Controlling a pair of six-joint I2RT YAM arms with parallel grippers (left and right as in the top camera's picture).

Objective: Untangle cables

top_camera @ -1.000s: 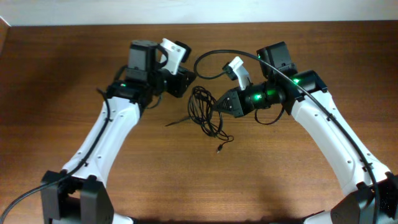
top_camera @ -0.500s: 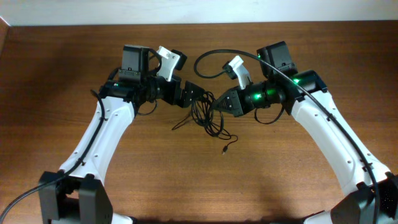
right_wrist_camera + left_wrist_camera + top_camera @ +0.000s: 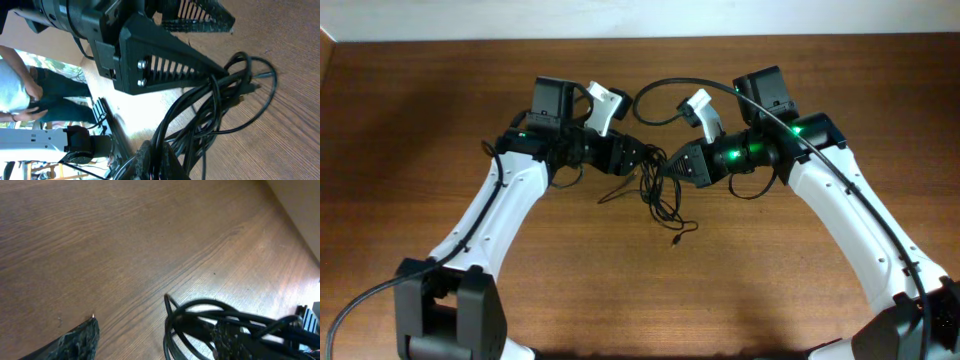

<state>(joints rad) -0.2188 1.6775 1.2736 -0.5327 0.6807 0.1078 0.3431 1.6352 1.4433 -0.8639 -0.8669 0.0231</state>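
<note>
Overhead: the tangle of thin black cables point(image 3: 658, 192) hangs above the middle of the brown wooden desk point(image 3: 770, 290), clenched from 2 o'clock by the right gripper point(image 3: 670, 166). The left gripper point(image 3: 641, 159), at 10 o'clock, gapes released. It should close on one loop only, then draw it away slowly.

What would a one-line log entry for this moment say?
right pincer: shut on cables | left pincer: open, at bundle | cables: tangled, tail hanging above table

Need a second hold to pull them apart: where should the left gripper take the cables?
Probably the loose strand trailing left of the cables, coming from the left: it hangs alone, clear of the clump that the right gripper pinches.
</note>
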